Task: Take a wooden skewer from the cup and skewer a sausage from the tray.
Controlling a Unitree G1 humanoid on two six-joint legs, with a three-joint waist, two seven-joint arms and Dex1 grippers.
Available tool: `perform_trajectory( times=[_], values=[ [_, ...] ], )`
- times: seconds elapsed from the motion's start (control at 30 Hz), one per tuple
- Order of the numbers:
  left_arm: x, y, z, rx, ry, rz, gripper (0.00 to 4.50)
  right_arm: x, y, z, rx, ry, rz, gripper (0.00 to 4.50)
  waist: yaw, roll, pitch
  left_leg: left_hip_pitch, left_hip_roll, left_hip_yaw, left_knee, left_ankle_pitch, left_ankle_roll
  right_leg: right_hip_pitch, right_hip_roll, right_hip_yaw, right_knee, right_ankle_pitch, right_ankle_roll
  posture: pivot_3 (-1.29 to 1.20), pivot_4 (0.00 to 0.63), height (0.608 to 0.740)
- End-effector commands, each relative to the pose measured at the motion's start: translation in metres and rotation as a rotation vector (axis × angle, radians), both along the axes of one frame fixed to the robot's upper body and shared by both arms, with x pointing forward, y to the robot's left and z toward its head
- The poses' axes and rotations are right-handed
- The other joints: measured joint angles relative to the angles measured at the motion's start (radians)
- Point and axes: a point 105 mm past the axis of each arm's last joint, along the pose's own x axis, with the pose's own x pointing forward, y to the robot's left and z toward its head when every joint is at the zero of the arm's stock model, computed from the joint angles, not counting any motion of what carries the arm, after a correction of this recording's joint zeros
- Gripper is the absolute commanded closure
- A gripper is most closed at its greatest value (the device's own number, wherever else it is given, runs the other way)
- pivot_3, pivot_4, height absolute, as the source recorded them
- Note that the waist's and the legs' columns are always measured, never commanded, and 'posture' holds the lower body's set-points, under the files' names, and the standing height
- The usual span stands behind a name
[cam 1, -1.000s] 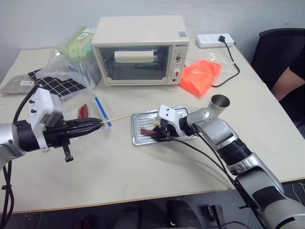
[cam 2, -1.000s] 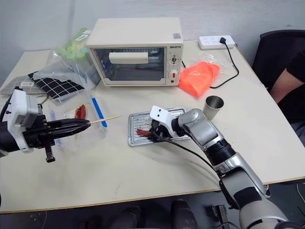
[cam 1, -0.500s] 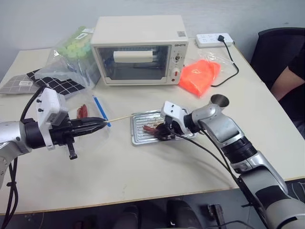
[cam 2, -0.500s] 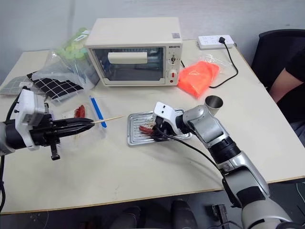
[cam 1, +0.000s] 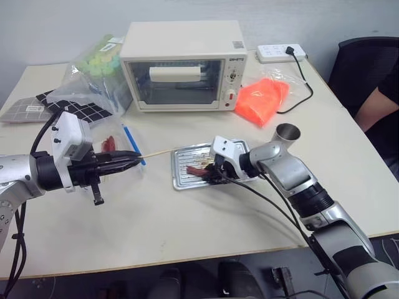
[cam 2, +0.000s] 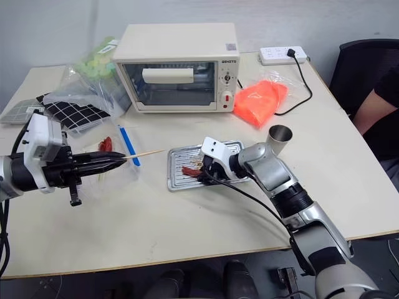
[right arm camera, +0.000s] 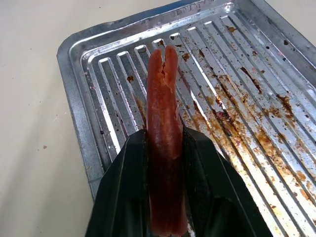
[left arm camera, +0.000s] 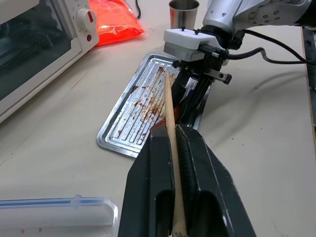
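The right claw (right arm camera: 165, 217) is gripping the sausage (right arm camera: 164, 148) over the tray (cam 1: 182, 180), while the left claw (cam 1: 128, 163) is clenching the wooden skewer (cam 1: 154, 153), its tip aiming at the sausage. Piercing seems next: bringing tip and sausage end together in line.

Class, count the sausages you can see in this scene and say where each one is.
1 for certain: the sausage held in the right gripper over the tray. Red pieces in the clear container near the left gripper may be more; too unclear.
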Motion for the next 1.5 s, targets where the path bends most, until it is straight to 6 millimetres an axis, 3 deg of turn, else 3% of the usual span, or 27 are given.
perform_trajectory(
  times=[0.03,0.4,0.53,0.73,0.9,1.1,1.33,1.5],
  values=[
    [0.0,0.002,0.008,0.002,-0.042,0.006,4.5,-0.002,0.002,0.002,0.016,-0.003,-0.003,3.46,0.0,0.0,0.0,0.0,0.0,0.0,0.0,0.0,0.0,0.0,0.0,0.0,0.0,0.0,0.0,0.0,0.15,0.74],
    [0.001,0.001,0.008,0.002,-0.046,0.009,4.5,-0.002,0.003,0.003,0.009,-0.015,0.002,3.46,-0.001,0.0,0.0,0.0,0.0,0.0,0.0,0.0,0.0,0.0,0.0,0.0,0.0,0.0,0.0,0.0,0.15,0.74],
    [0.002,0.001,0.008,0.002,-0.047,0.008,4.5,-0.001,0.004,0.003,0.011,-0.016,0.001,4.14,-0.001,0.0,0.0,0.0,0.0,0.0,0.0,0.0,0.0,0.0,0.0,0.0,0.0,0.0,0.0,0.0,0.15,0.74],
    [0.003,0.0,0.007,0.002,-0.045,0.001,4.5,-0.001,0.002,0.007,0.004,-0.032,0.004,4.14,-0.001,0.0,0.0,0.0,0.0,0.0,0.0,0.0,0.0,0.0,0.0,0.0,0.0,0.0,0.0,0.0,0.15,0.74],
    [0.003,-0.002,0.004,0.01,-0.029,-0.027,4.5,-0.009,-0.007,0.031,-0.038,-0.079,0.089,4.14,0.0,0.0,0.0,0.0,0.0,0.0,0.0,0.0,0.0,0.0,0.0,0.0,0.0,0.0,0.0,0.0,0.15,0.74],
    [0.003,-0.012,-0.001,0.037,0.0,-0.118,4.5,-0.038,-0.046,0.08,-0.181,-0.136,0.296,4.14,0.008,0.0,0.0,0.0,-0.001,0.0,0.001,0.0,0.0,0.0,-0.001,0.0,-0.001,0.0,0.0,0.0,0.15,0.74],
    [0.001,-0.031,-0.007,0.044,0.019,-0.239,4.5,-0.063,-0.068,0.11,-0.229,-0.141,0.346,4.14,0.007,0.0,0.0,0.0,0.0,0.0,-0.001,0.0,0.0,0.0,0.0,0.001,-0.001,0.0,0.0,0.0,0.15,0.74],
    [0.004,-0.042,-0.008,0.029,0.011,-0.286,4.5,-0.064,-0.067,0.118,-0.204,-0.154,0.304,4.14,0.008,0.0,0.0,0.0,0.0,0.0,0.0,0.0,0.0,0.0,0.0,0.001,-0.001,0.0,0.0,0.0,0.15,0.74]
  ],
)
